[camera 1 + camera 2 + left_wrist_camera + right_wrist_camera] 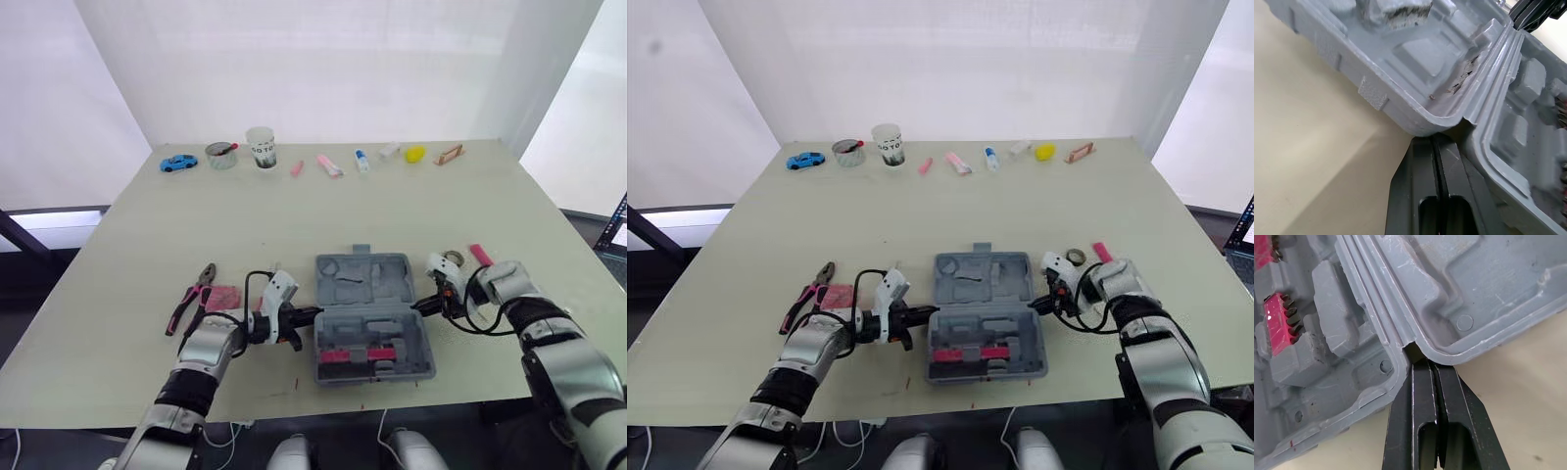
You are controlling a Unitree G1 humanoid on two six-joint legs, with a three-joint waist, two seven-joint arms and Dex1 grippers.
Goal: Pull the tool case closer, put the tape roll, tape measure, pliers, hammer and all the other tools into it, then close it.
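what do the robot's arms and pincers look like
Both the left arm and right arm are silver-grey with black bands at the joints. Each wrist carries a white housing with black cables looping beside it. The left pincer and right pincer each have two flat black tapering fingers, lightly scuffed.

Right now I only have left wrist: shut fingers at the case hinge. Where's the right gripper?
Observer: Right gripper is shut, tips at the same hinge line on the opposite side of the case.
Operator: Anything loaded?
Observer: A pink bit holder sits in the near half.
Operator: What's off to my left?
Observer: Pliers, outside the case, left of the left gripper.
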